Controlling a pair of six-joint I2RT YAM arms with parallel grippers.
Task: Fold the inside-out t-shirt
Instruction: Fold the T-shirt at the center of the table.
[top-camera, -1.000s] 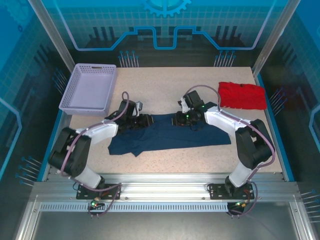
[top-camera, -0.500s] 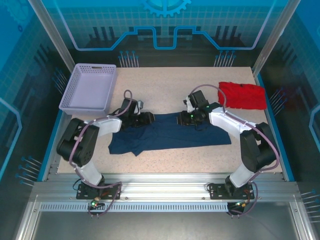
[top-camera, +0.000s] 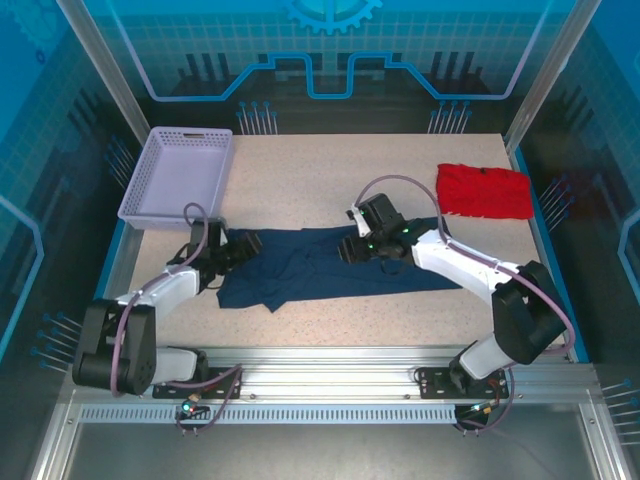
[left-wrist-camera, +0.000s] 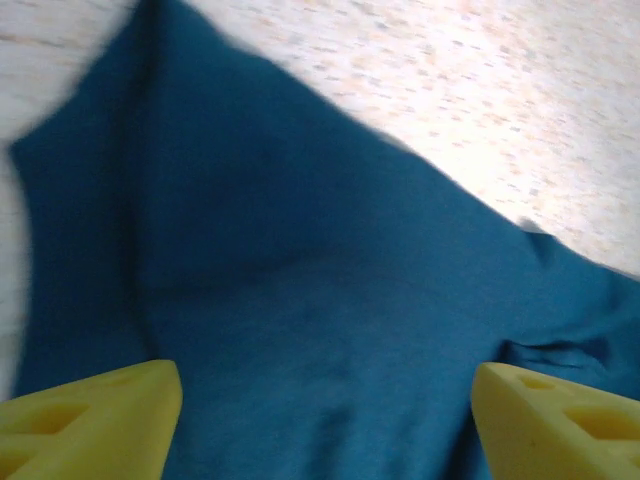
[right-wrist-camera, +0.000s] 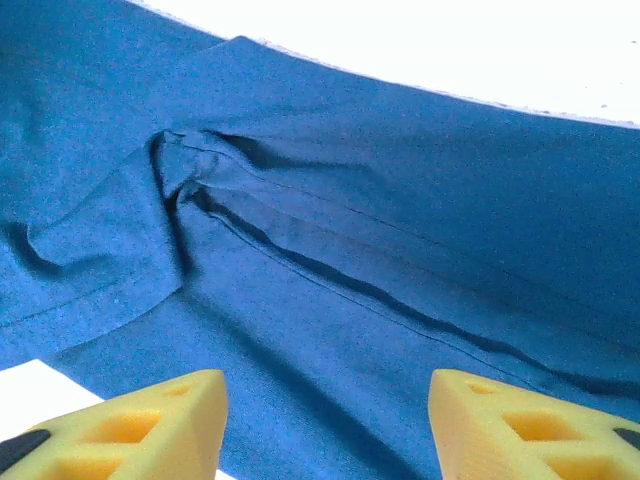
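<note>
The inside-out t-shirt (top-camera: 340, 268) is dark navy and lies in a long, partly folded band across the middle of the table. My left gripper (top-camera: 240, 248) hangs over its left end. In the left wrist view the left gripper (left-wrist-camera: 325, 405) is open, its yellow fingertips (left-wrist-camera: 90, 420) far apart above smooth cloth (left-wrist-camera: 300, 260), holding nothing. My right gripper (top-camera: 352, 246) is over the shirt's upper middle. In the right wrist view the right gripper (right-wrist-camera: 328, 415) is also open, above a seam and fold (right-wrist-camera: 300, 270) in the cloth, with nothing between its fingers (right-wrist-camera: 530, 425).
A lavender plastic basket (top-camera: 178, 177) stands at the back left corner. A bright red folded garment (top-camera: 485, 191) lies at the back right. Bare speckled tabletop (top-camera: 320, 170) stretches behind the shirt, and a narrower strip runs in front of it.
Both grippers have opened wider. The left arm has drawn back to the shirt's left end; the right gripper stayed over about the same spot.
</note>
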